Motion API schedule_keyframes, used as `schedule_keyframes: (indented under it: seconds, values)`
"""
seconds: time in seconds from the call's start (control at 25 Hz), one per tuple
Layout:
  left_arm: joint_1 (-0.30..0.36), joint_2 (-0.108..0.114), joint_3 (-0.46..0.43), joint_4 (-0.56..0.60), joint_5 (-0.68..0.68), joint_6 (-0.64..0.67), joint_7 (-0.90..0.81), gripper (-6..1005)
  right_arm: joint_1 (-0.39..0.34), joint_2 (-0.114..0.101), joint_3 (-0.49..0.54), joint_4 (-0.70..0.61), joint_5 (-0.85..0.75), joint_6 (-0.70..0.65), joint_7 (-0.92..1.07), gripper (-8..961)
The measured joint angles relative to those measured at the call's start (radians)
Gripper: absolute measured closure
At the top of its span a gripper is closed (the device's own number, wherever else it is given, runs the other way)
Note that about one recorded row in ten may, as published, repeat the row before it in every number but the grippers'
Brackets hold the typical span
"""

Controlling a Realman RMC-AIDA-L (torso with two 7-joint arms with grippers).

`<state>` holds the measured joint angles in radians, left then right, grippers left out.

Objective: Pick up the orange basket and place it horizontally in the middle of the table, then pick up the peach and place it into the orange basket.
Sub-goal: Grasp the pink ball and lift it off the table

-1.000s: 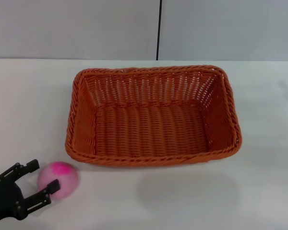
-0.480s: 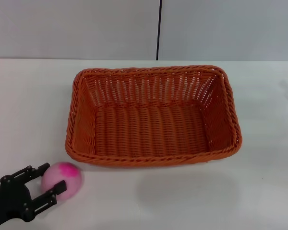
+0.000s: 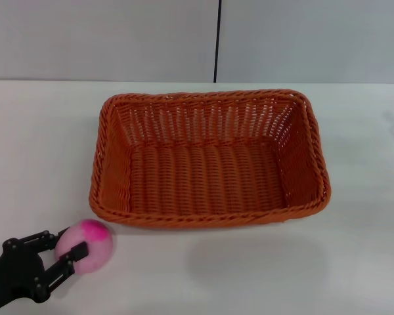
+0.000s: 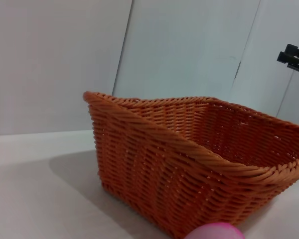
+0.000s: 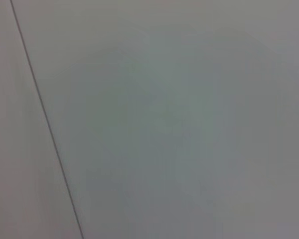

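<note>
pale grey wall panels (image 3: pixel 118 39) split by a dark seam (image 3: pixel 217 39).

Basket (image 3: pixel 209 159) wall just beside peach (image 3: pixel 85 245)

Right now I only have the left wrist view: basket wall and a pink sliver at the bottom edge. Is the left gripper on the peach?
Observer: Head view says yes. The left gripper has a finger against each side of the peach.
Operator: Where is it relative to the basket?
Observer: Outside the orange basket, on the table just off the near left corner.
Operator: Anything inside the basket?
Observer: Nothing, only bare woven bottom. It lies flat, long side across the middle of the table.
Operator: Right arm?
Observer: The head view doesn't show it at all. The right gripper is probably that black bit beyond the basket in your view.
</note>
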<state>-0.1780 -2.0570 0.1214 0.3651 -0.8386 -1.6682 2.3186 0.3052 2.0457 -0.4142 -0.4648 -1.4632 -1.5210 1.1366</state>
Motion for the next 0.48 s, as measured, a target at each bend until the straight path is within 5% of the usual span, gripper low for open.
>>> schedule_keyframes:
  seconds: [0.48]
  values:
    - [0.002, 0.014, -0.042, 0.006, -0.010, -0.052, -0.012, 701, 0.005, -0.002, 0.000, 0.021, -0.001, 0.002, -0.017, 426]
